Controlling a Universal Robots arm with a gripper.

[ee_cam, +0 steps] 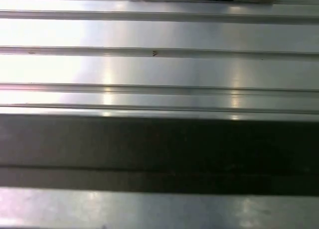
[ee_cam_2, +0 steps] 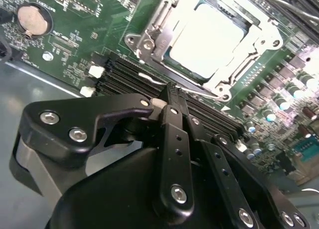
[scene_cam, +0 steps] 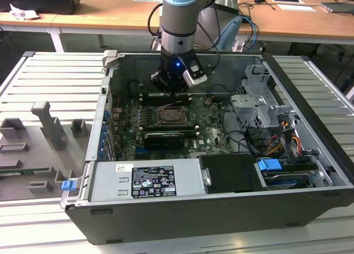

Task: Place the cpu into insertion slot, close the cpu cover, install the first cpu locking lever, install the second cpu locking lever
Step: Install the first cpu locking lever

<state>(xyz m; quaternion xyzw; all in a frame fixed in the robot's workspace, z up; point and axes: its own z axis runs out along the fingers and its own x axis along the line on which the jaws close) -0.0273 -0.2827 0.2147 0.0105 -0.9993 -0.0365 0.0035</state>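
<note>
Showing one moment, view by view:

Exterior view: grey-and-blue robot arm [scene_cam: 178, 21] reaching down into an open black desktop computer case [scene_cam: 221, 210] that lies on a ribbed grey metal worktop [scene_cam: 38, 221]; black tool [scene_cam: 172, 81] hanging over the green circuit board [scene_cam: 207, 133], just beyond the small square black insertion slot [scene_cam: 173, 117] with its silver rim; grey moulded fixture tray [scene_cam: 41, 149] at the exterior view's left; wooden desks [scene_cam: 110, 13] behind.

Second wrist view: black tool fingers [ee_cam_2: 172, 121] pressed together, tips meeting above the long black memory slots [ee_cam_2: 124, 77], nothing pinched between them; pale silver-grey square cpu [ee_cam_2: 209, 39] seated in the insertion slot; thin silver metal cpu cover [ee_cam_2: 154, 42] lying closed around the chip as a frame; round silver coin battery [ee_cam_2: 32, 18] on the board, well apart.

First wrist view: ribbed grey metal panel [ee_cam: 159, 64], a dark band [ee_cam: 159, 139] crossing it.
</note>
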